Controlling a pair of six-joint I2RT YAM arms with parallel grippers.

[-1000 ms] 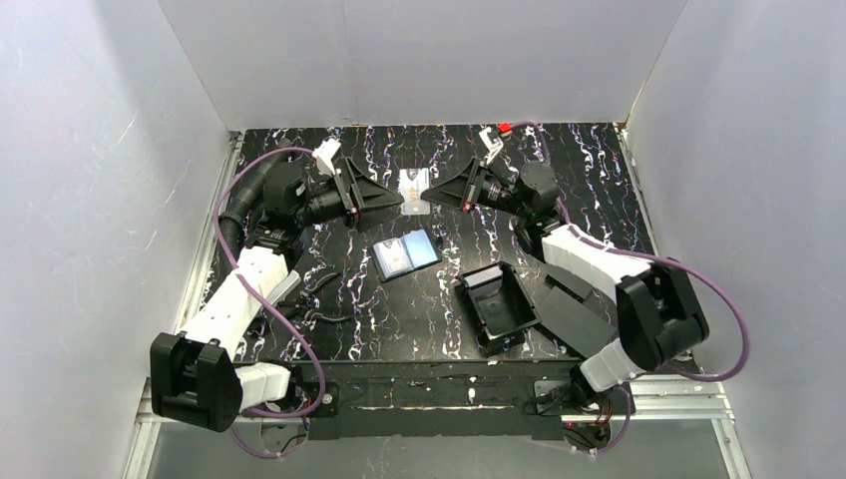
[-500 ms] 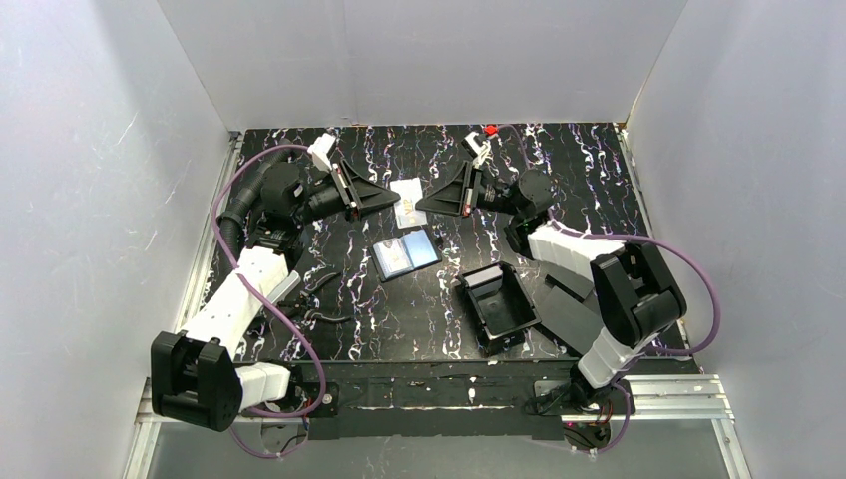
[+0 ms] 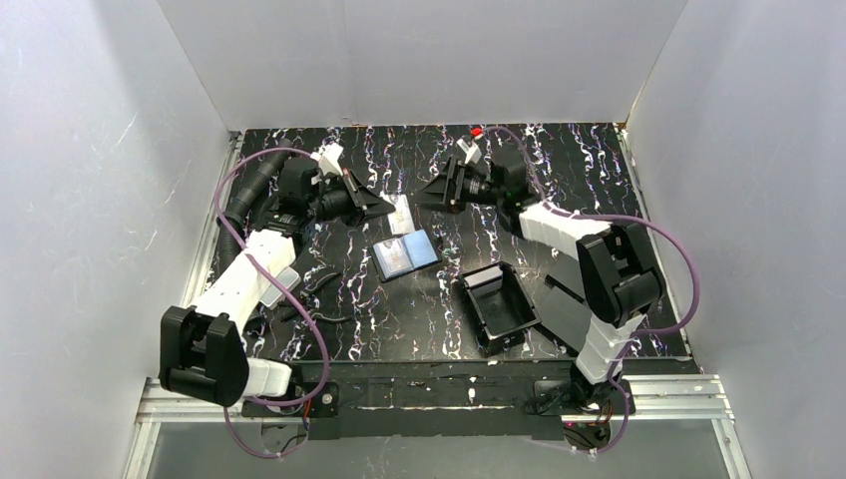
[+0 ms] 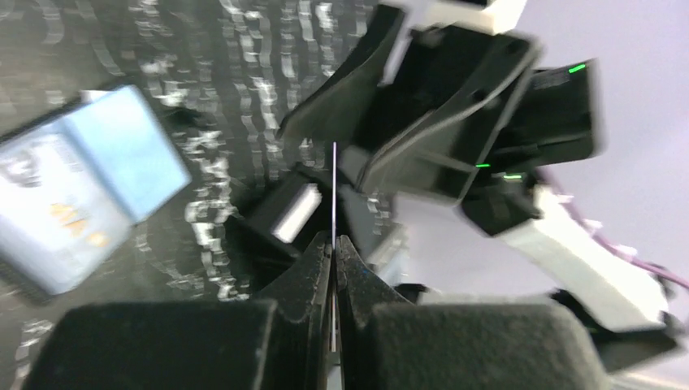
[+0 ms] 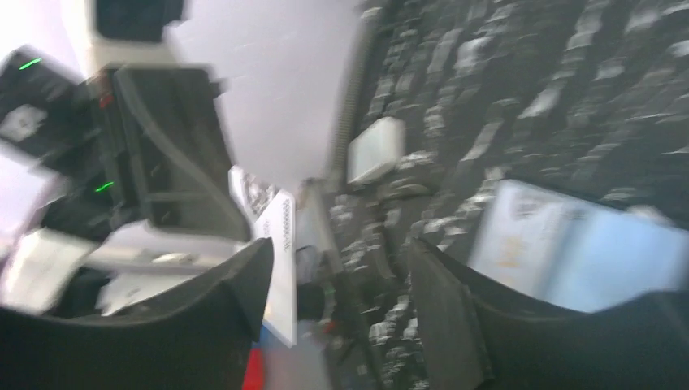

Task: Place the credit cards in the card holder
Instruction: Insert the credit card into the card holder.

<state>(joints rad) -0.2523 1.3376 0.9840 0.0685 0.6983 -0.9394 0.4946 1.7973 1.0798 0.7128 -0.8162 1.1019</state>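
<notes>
Handoff, just completed. A second before, my right gripper (image 5: 340, 248) was clamped on the credit card (image 4: 334, 191) and my left gripper (image 4: 334, 244) stood wide beside it. At this moment it was the reverse. My left fingers were clenched on the card, which showed edge-on as a thin line rising from between the closed tips in the left wrist view. My right fingers had let go and stood well apart with nothing between them. In the right wrist view the card sat off to the side of that gap, not in it.

The card holder (image 3: 406, 255) lay open and flat on the table (image 3: 619, 180), pale blue inside up. A lighter panel with gold print filled its left half, likely a card already in; too blurred to be sure. My left gripper and the card were just beyond the holder's far edge. My right gripper was farther beyond the holder, toward its far right, and had pulled back from the card.

I judged the card was mine alone on the left side, so the next step was carrying it back over the holder and sliding it into a pocket. The pinch was on a thin edge, so slip or twist was the risk.
</notes>
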